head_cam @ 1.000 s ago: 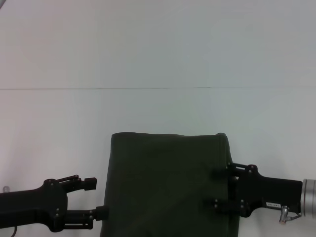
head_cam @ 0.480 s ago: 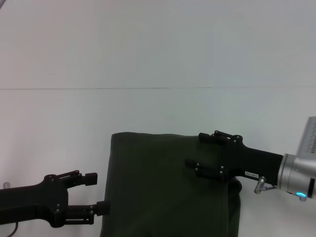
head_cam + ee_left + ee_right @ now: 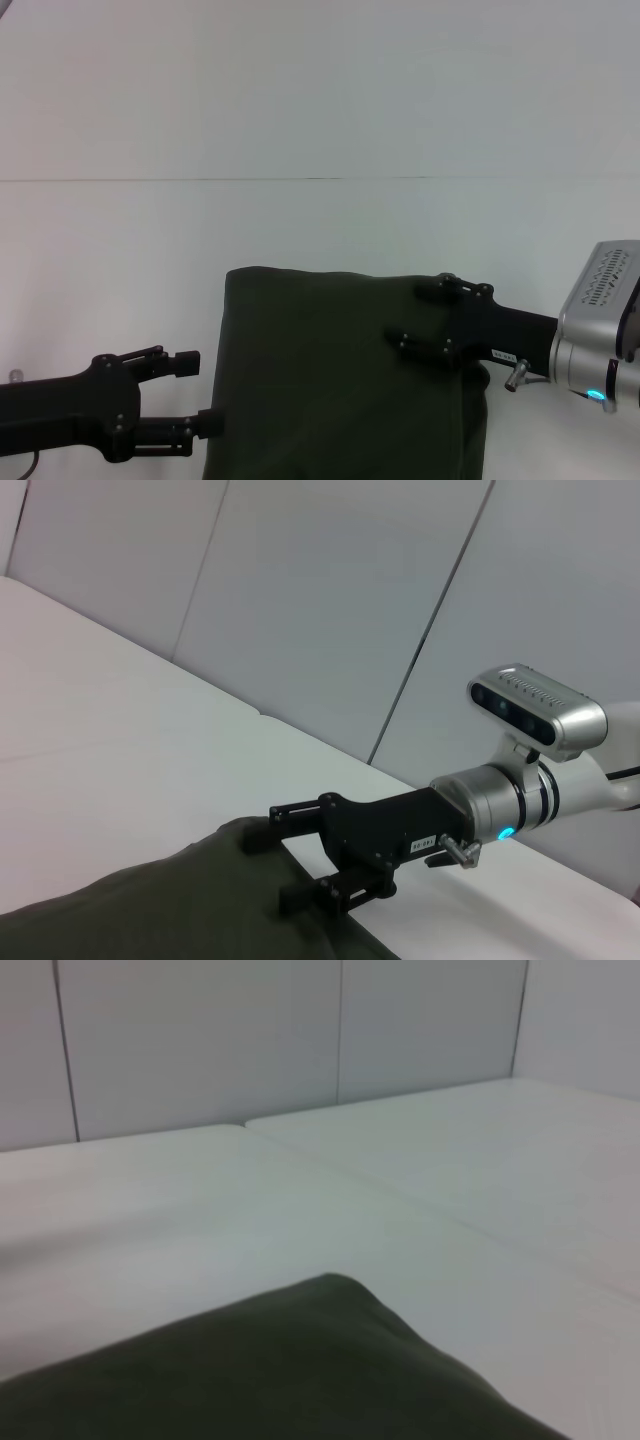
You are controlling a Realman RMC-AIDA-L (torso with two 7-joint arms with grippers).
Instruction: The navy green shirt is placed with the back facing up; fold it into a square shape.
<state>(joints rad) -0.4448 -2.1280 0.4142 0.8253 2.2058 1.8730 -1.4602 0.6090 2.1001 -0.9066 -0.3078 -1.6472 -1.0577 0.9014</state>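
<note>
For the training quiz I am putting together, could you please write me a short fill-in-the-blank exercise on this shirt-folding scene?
1. The navy green shirt lies on a ____ table.
2. The right gripper is over the shirt's ____ side.
3. The left gripper sits beside the shirt's ____ edge.
4. The fingers of both grippers are spread ____.

Missing words: white; right; left; open

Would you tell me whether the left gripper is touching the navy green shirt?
Touching: in the head view, the left gripper's lower fingertip meets the navy green shirt's left edge.
</note>
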